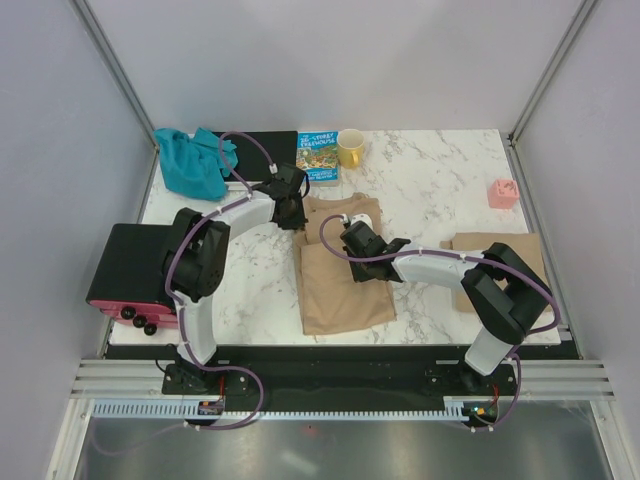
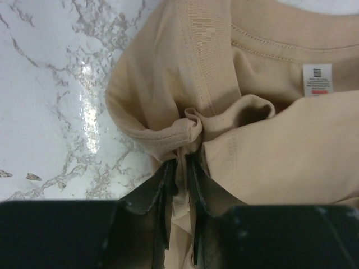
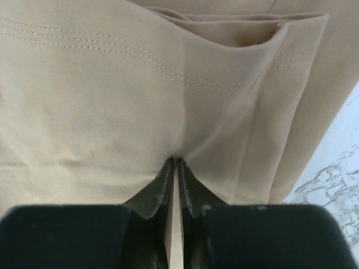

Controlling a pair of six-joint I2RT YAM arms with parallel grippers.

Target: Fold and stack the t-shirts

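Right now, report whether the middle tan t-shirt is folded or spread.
Partly folded: the tan t-shirt shows doubled layers in the right wrist view, and its collar end is bunched.

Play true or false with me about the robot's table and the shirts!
1. The yellow mug stands right beside the picture book. True.
2. The teal cloth lies neatly folded on the tan t-shirt. False: it lies bunched up at the far left, apart from the tan shirt.
3. The right gripper is pinching the tan t-shirt. True.
4. The pink block sits touching the yellow mug. False: it sits alone at the far right, well apart from the mug.
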